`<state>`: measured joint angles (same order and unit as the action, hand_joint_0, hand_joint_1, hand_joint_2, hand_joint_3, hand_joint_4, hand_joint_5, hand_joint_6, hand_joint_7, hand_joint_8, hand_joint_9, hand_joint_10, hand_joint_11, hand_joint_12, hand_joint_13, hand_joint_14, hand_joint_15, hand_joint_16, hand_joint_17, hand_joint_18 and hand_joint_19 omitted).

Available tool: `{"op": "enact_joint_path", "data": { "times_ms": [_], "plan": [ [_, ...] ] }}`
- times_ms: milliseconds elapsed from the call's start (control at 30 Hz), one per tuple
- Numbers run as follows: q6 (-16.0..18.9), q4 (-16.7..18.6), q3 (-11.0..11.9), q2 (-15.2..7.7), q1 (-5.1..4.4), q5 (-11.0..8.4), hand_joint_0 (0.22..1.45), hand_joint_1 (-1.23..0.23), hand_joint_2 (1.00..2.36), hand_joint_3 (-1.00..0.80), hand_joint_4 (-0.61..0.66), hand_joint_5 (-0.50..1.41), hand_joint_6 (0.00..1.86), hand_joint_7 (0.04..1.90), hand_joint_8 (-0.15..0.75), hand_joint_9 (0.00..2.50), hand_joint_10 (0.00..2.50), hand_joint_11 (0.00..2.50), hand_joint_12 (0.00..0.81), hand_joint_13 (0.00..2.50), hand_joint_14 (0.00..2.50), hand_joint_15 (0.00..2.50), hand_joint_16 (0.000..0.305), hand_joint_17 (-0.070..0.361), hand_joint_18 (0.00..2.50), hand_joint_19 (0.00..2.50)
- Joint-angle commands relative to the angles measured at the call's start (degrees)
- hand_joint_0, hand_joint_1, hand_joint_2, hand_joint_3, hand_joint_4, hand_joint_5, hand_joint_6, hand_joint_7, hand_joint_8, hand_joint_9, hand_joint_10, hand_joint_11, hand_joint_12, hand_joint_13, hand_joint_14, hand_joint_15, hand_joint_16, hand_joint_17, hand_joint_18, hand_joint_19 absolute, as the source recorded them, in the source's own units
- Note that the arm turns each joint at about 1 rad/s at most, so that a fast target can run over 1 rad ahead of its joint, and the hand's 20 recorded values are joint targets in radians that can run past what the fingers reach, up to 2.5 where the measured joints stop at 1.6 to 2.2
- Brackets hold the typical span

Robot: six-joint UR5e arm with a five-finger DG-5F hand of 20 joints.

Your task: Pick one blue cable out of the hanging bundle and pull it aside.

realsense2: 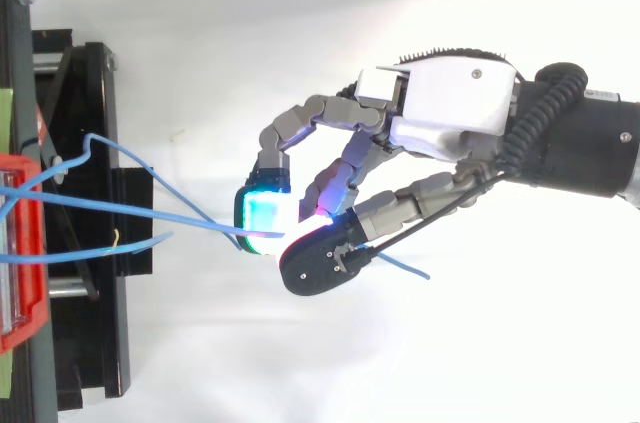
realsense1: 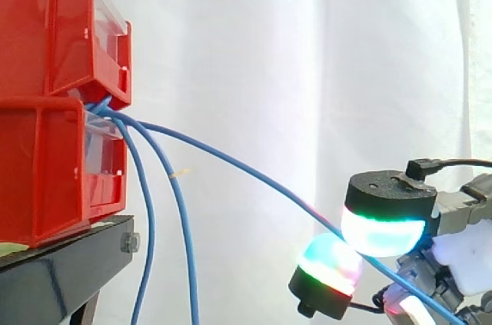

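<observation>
Down at the right of the side view, the hand [realsense1: 384, 210] has a blue cable [realsense1: 254, 177] caught between two glowing pads: a cyan-green one [realsense1: 382, 234] sits on top of the line and a red-and-green one [realsense1: 330, 263] sits just below and to the left. From above it reads clearly as a pinch, with curled fingers closing one cyan pad [realsense2: 265, 213] against the thumb pad [realsense2: 315, 258] and the thin blue line squeezed between them. A short tail [realsense2: 405, 267] of the cable pokes out on the right of the pinch.

That cable starts at the gap between the upper red bin [realsense1: 46, 25] and the lower red bin [realsense1: 38, 171] on the left. It slopes down and to the right, stretched across open space in front of the white curtain [realsense1: 307, 48], well apart from the rest of the bundle.

Back by the bins, two more blue cables leave the same gap and hang down. One [realsense1: 151, 225] drops just beside the black stand [realsense1: 54, 271], the other [realsense1: 187, 248] hangs a little to its right. A small yellow tag [realsense1: 179, 174] sticks out from the right-hand one. Neither of them touches the hand.
</observation>
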<state>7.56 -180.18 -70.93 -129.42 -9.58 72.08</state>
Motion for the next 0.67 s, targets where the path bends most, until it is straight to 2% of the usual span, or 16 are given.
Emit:
{"op": "enact_joint_path", "data": {
  "times_ms": [0, 100, 633],
  "plan": [
    [0.0, 0.0, 0.0, 0.04, 0.0, -0.01, 0.6, -0.81, 1.0, -0.21, -0.17, -0.01, 0.86, 0.96, 0.221, 1.24, 0.02, 0.51, 0.347, 0.81, 0.02, 0.51, 0.06, 0.135, 0.49, 0.33],
    [0.0, 0.0, 0.0, 0.04, 0.0, -0.01, 0.6, -0.81, 1.0, -0.21, -0.17, -0.01, 0.86, 0.94, 0.221, 1.24, 0.02, 0.51, 0.307, 0.75, 0.02, 0.49, 0.049, 0.111, 0.35, 0.3],
    [0.0, 0.0, 0.0, 0.04, 0.0, -0.01, 0.59, -0.8, 1.01, -0.22, -0.18, -0.01, 0.86, 0.96, 0.215, 1.22, 0.02, 0.5, 0.277, 0.76, 0.02, 0.52, 0.037, 0.082, 0.29, 0.3]
  ]
}}
